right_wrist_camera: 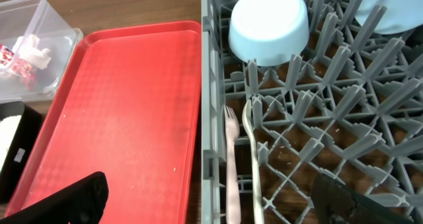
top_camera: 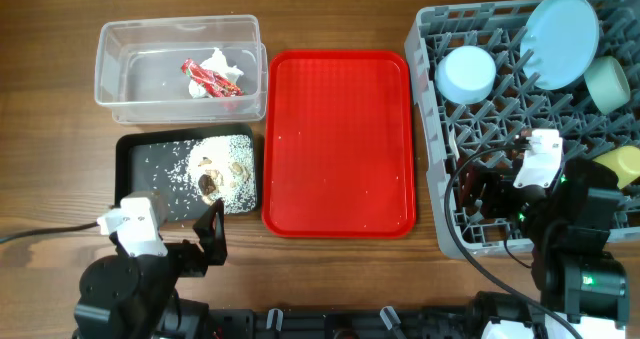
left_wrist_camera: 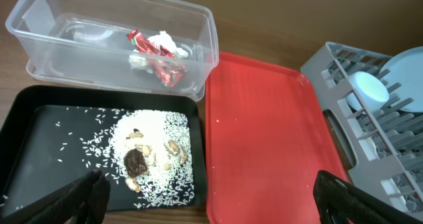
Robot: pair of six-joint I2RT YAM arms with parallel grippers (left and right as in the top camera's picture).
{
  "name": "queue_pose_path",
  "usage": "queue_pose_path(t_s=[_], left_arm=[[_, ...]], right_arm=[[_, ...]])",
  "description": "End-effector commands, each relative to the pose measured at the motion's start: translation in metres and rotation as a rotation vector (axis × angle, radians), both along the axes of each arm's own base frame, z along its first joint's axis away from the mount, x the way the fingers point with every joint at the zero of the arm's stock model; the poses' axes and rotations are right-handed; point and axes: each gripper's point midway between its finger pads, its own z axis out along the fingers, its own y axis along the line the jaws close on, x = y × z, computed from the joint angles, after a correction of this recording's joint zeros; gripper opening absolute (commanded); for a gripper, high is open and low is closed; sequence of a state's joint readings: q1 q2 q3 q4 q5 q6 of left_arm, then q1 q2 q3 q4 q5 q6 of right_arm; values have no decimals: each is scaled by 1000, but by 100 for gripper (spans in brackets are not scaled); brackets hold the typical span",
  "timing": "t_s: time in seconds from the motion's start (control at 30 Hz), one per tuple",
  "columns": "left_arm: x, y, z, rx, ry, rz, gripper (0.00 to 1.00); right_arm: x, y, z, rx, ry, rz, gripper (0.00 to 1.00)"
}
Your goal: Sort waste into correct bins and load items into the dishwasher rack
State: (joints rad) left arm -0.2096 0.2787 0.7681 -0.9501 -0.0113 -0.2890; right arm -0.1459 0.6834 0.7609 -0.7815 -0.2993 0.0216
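Overhead, clear tub [top_camera: 110, 39]: far left, holding the red wrapper [top_camera: 210, 79] and white tissue [top_camera: 220, 61]
Overhead, black tray [top_camera: 125, 169]: just in front of the tub, with rice and brown food scraps [top_camera: 215, 174] heaped at its right end
Overhead, red serving tray [top_camera: 340, 139]: lies between the bins and the rack
Overhead, grey rack [top_camera: 430, 39]: far right, carrying an upturned blue bowl [top_camera: 466, 72], a tilted blue plate [top_camera: 560, 39], a mint bowl [top_camera: 606, 82] and a yellow cup [top_camera: 625, 164]
Left wrist, my left gripper [left_wrist_camera: 208, 187]: fingers spread wide, holding nothing, above the near edges of the black tray and red tray
Right wrist, my right gripper [right_wrist_camera: 208, 187]: released, fingers wide apart, empty, over the rack's left wall
Right wrist, fork [right_wrist_camera: 231, 158] and spoon [right_wrist_camera: 252, 158]: side by side low in the rack, just inside its left wall, near the upturned bowl
Long axis: runs straight away from me, heads toward the blue bowl, handles toward me
Handling, my judgement: light, stiff, thin plastic, probably slippery; best pinched across mid-handle, though the pegs leave little finger room
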Motion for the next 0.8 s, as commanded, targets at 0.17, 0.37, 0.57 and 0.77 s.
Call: queue_pose_path(t_s=[0.17, 0.37, 0.57, 0.77], left_arm=[[-11, 5, -21, 43, 78, 2, 100], [-19, 7, -34, 55, 136, 2, 100], [-22, 7, -38, 60, 156, 2, 100], [-22, 7, -38, 60, 156, 2, 100]], right_arm=[[6, 1, -18, 28, 81, 5, 100], [10, -10, -35, -9, 147, -40, 100], [-7, -17, -36, -68, 85, -82, 100], [-13, 3, -11, -75, -332, -9, 100]])
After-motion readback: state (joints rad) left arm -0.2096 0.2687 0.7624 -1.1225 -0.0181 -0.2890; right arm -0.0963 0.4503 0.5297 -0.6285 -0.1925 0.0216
